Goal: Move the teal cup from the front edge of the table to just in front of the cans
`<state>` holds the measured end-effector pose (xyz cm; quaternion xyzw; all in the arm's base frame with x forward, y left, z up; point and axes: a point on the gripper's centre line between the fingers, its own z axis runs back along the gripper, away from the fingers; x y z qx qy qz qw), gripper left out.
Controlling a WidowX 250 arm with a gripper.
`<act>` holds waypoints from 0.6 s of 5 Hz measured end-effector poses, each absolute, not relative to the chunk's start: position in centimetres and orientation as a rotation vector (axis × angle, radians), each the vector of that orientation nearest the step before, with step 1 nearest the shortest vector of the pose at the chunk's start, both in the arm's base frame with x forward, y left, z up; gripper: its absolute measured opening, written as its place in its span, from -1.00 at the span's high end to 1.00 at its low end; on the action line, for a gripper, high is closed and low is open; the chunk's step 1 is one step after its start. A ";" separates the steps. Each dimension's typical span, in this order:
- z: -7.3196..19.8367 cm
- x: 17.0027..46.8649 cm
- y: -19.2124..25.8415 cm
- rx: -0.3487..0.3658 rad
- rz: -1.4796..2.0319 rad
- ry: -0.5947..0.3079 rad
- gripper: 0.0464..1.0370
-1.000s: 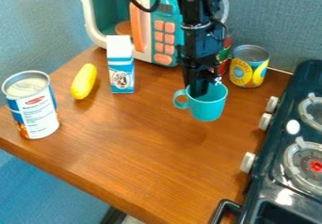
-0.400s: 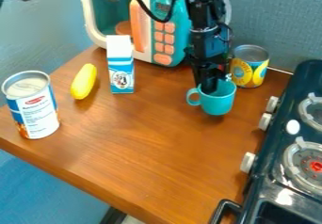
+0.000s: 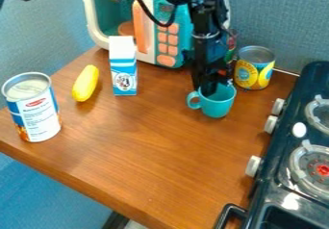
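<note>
Surrounding the fingers of the gripper, we find several objects on the wooden table. Close behind them and slightly to the right stands a yellow can; a red and green can, partly hidden by the arm, stands behind them too. The toy microwave lies behind and to the left, obstructing the rear on that side. Left of the fingers we note an upright blue and white carton, then a yellow oblong item, and farthest out a large open can.

To the right, well apart from the fingers, the toy stove borders the workspace, its pale knobs projecting toward the table. In front of the fingers we observe a broad stretch of tabletop running to the table's slanting front edge; behind them rises the wall.

The arm enters from the top, and its last section hangs nearly upright. We see the fingers pinching the teal cup at its rim, near the handle side. The cup is roughly upright; we cannot tell whether its base touches the table.
</note>
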<state>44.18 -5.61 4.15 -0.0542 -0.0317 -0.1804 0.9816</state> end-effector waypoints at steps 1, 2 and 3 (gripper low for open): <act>2.5 43.2 -5.9 -0.136 -0.306 -0.047 -0.12; 2.8 43.0 -6.0 -0.145 -0.292 -0.051 -0.72; 4.0 41.9 -6.5 -0.207 -0.258 -0.078 -0.94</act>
